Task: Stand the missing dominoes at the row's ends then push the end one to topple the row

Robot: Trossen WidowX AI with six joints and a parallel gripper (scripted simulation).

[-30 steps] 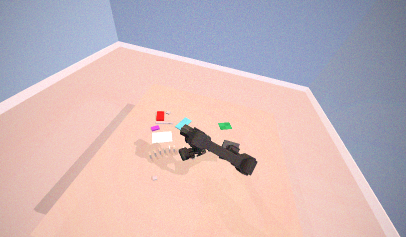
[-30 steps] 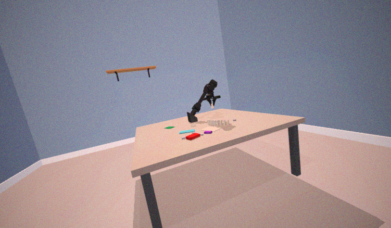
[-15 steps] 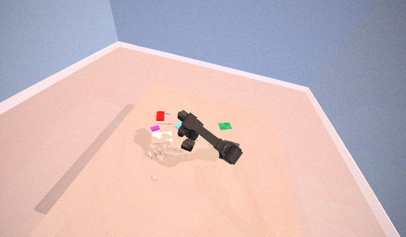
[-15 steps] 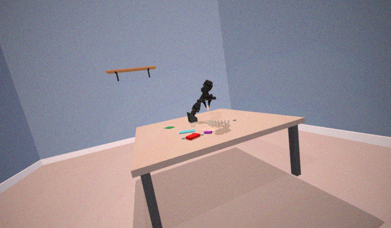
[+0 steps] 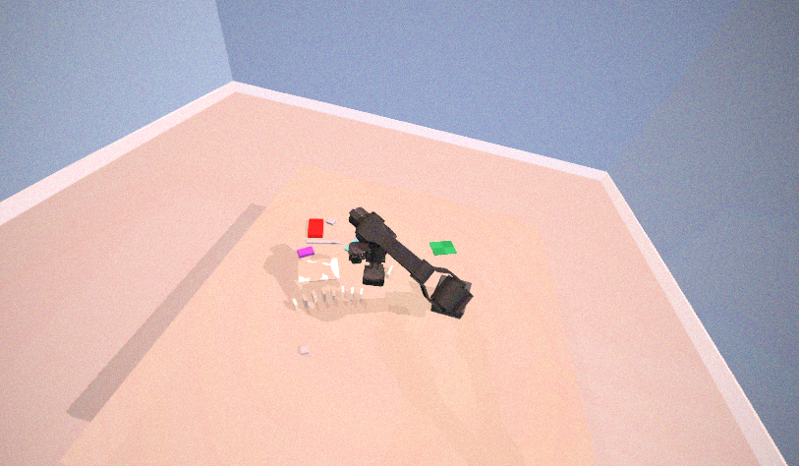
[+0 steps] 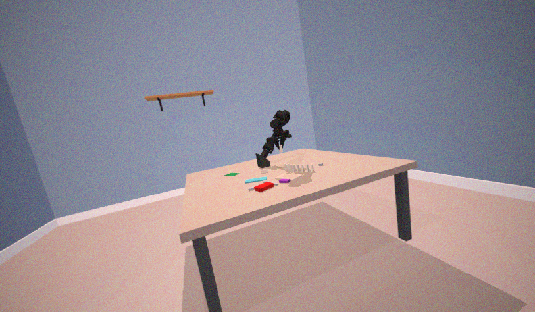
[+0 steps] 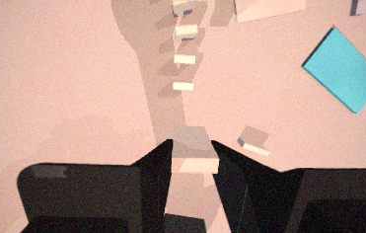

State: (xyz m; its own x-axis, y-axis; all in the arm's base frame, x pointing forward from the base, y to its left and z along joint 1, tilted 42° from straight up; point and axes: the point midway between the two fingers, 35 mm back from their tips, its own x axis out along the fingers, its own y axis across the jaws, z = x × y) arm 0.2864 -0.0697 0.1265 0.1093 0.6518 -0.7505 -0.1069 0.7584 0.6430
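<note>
A curved row of several white dominoes (image 5: pixel 333 294) (image 6: pixel 299 168) stands upright on the table; its near end domino (image 7: pixel 183 86) shows in the wrist view. My gripper (image 6: pixel 280 145) (image 7: pixel 190 145) is shut on a pale domino (image 6: pixel 280 149) (image 7: pixel 194 165) and holds it well above the table. In the wrist view the held domino appears below the row's end, roughly in line with it. In the top view the arm hides it. Another loose domino (image 5: pixel 389 270) (image 6: pixel 264 171) (image 7: pixel 256 149) lies on the table, apart from the row.
A white sheet (image 5: pixel 317 270) lies beside the row. A cyan slab (image 6: pixel 256 180) (image 7: pixel 343 71), red block (image 5: pixel 314 227) (image 6: pixel 263 186), purple block (image 5: pixel 305 252) (image 6: pixel 284 180), thin rod (image 5: pixel 323 242) and green square (image 5: pixel 442 248) (image 6: pixel 231 174) lie around. A small block (image 5: pixel 304 350) (image 6: pixel 320 164) sits across the row.
</note>
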